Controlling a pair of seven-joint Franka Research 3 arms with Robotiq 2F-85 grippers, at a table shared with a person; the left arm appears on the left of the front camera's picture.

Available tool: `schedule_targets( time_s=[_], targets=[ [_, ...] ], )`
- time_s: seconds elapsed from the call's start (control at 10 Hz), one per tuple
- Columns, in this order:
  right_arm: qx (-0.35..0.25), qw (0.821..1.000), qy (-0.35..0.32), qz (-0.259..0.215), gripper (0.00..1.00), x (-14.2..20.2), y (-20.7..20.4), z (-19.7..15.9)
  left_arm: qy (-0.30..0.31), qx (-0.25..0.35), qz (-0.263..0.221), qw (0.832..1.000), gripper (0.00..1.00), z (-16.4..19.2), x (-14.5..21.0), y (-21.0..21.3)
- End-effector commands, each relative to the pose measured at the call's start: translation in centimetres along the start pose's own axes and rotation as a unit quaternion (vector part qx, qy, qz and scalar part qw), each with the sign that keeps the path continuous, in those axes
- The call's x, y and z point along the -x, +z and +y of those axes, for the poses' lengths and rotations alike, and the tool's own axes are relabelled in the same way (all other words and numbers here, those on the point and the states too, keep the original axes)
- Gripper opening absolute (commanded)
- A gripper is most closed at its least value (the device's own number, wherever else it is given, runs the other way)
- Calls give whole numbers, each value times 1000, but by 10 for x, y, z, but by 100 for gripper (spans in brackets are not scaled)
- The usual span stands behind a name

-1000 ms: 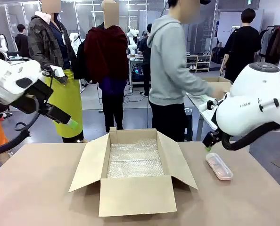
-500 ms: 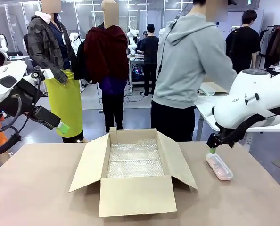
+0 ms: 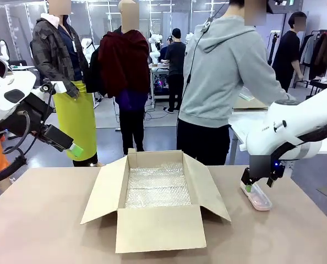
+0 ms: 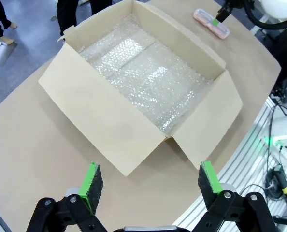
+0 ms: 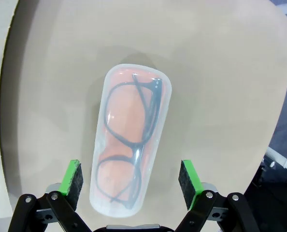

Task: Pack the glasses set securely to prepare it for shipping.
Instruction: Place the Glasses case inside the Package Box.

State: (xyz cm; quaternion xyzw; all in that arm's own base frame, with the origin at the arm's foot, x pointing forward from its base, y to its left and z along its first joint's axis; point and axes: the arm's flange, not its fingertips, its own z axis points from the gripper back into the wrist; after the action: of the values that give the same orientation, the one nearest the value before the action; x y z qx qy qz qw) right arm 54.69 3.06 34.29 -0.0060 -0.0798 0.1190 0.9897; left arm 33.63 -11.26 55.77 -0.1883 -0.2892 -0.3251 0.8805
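1. At the robot's right side of the table [image 3: 37, 220], the right gripper [image 5: 129, 176] hangs low over the pink case [image 5: 131, 145], jaws spread wide. Its green pads [image 5: 71, 178] stand on either side of the case's near end, with bare table showing between each pad and the case. It grips nothing.
2. Up over the table's left edge, the left gripper [image 4: 149, 179] is also spread wide and holds nothing. It looks down at the cardboard box [image 4: 100, 116] from well above.
3. Counted: one pink case, lying flat on the table to the right of the box and apart from it. One pair of dark-rimmed glasses is folded inside it. One cardboard box stands at mid-table with its flaps open. Bubble wrap [image 3: 157, 187] lines the box floor.
4. One person in a grey hoodie [image 3: 224, 71] stands at the far side, turned toward another table on the right.
5. Hard to make out: from the front, the right gripper's fingers are blurred and dark. They cover the far end of the case, so whether a pad touches the case or the table cannot be told there.
6. Whether the bubble wrap is one sheet or several layers cannot be told.
7. In the left wrist view the case lies at the top edge, with the right arm above it cut off.
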Motion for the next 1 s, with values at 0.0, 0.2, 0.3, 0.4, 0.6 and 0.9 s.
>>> schedule_targets(
  time_s=[0.0, 0.2, 0.3, 0.4, 0.6, 0.9],
  targets=[
    [-4, 1000, -21, 9, 100, -11, -7, 2, -5, 5, -6, 1000, 100, 3, -1, 1],
    [-16, 999, -34, 17, 100, -15, -20, -4, -5, 5, -6, 1000, 100, 3, -1, 1],
    [-20, 999, -35, 16, 100, -15, -22, -4, -5, 5, -6, 1000, 100, 3, -1, 1],
    [-22, 999, -34, 17, 100, -17, -25, -2, -5, 5, -6, 1000, 100, 3, -1, 1],
    [-28, 999, -36, 21, 93, -18, -30, 0, -5, 5, -6, 1000, 100, 3, -1, 1],
    [-36, 998, -44, 27, 64, -17, -33, 1, -5, 5, -6, 1000, 100, 3, -1, 1]
  ],
)
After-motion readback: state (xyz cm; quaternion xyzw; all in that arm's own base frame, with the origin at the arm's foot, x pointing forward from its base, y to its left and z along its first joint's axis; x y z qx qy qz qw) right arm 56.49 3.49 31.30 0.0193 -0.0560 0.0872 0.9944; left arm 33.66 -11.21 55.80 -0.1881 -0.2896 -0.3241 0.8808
